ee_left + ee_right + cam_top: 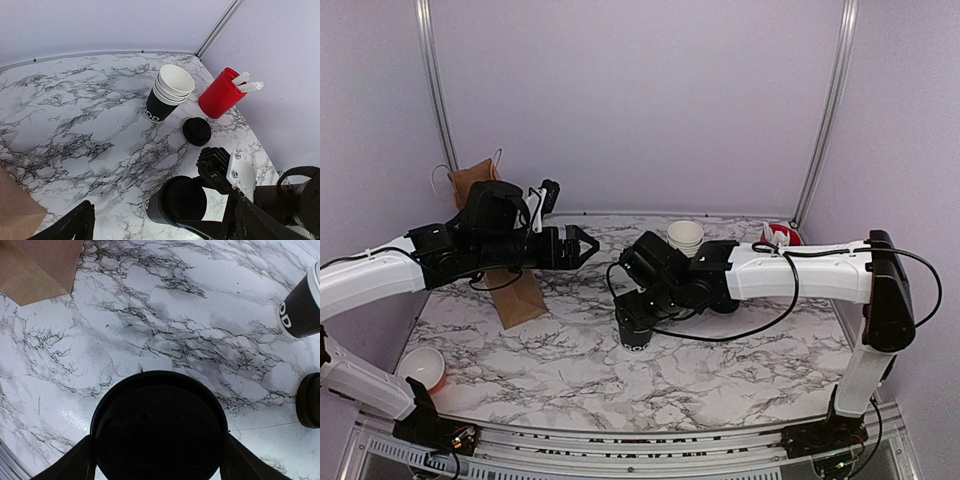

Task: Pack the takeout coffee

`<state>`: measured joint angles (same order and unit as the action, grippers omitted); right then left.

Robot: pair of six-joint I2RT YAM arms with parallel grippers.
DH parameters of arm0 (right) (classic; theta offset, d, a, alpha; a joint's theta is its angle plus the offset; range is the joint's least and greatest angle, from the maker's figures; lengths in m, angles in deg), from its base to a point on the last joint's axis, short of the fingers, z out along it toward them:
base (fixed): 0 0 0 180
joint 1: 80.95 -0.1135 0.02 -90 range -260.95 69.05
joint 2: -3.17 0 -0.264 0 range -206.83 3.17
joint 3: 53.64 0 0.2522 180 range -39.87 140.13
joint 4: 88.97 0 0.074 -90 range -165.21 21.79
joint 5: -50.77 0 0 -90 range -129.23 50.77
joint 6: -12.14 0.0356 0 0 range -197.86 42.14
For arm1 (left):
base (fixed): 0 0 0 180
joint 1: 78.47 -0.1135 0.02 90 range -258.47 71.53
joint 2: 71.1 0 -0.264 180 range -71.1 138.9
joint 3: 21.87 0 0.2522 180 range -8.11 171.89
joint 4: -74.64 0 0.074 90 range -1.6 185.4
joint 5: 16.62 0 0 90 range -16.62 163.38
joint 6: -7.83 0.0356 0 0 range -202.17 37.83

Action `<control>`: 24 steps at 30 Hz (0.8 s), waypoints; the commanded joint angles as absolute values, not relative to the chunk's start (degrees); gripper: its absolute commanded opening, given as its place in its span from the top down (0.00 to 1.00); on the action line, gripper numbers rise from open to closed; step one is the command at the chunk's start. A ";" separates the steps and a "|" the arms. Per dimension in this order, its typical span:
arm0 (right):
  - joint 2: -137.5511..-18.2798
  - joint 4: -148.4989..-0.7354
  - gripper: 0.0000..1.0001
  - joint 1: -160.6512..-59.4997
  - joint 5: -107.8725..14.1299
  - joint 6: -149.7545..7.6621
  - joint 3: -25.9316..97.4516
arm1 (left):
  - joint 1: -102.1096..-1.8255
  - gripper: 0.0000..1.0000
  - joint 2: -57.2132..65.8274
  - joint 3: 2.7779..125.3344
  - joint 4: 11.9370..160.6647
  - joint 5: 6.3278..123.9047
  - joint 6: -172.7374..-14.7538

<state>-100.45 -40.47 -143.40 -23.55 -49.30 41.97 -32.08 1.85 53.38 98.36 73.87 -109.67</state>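
The takeout coffee (634, 328), a small black cup with a round black lid, stands upright on the marble table near its middle. My right gripper (637, 308) reaches down over it. In the right wrist view its two fingers press against opposite sides of the lidded takeout coffee (157, 430). The left wrist view shows the same takeout coffee (172, 202) with the right arm beside it. My left gripper (582, 245) hovers open and holds nothing, above the table to the cup's upper left, over the brown paper bag (515, 290).
A stack of nested black cups (685, 236) and a red cup with white sticks (782, 235) stand at the back right. A loose black lid (196, 131) lies in front of them. A white-lined red cup (422, 368) sits at the front left.
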 commanded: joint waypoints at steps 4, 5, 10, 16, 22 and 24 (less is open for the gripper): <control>-100.52 -41.35 0.17 -143.71 -24.02 -52.06 41.47 | -32.46 0.01 0.60 52.77 97.38 76.02 -112.20; -100.54 -41.37 0.18 -143.58 -24.29 -52.51 41.38 | -32.44 0.01 0.76 52.98 97.12 76.09 -112.63; -99.78 -42.60 0.21 -142.64 -24.35 -52.80 39.74 | -32.41 0.01 1.50 54.85 97.05 76.11 -112.71; -95.42 -40.88 0.22 -142.25 -20.42 -50.58 36.97 | -32.43 0.01 2.00 56.49 97.94 76.36 -111.39; -88.77 -38.94 0.23 -141.00 -17.13 -47.11 30.46 | -32.45 0.01 3.35 57.42 97.65 75.95 -111.38; -86.61 -37.55 0.23 -140.41 -16.27 -45.89 28.37 | -32.47 0.01 3.87 57.75 97.63 75.72 -111.27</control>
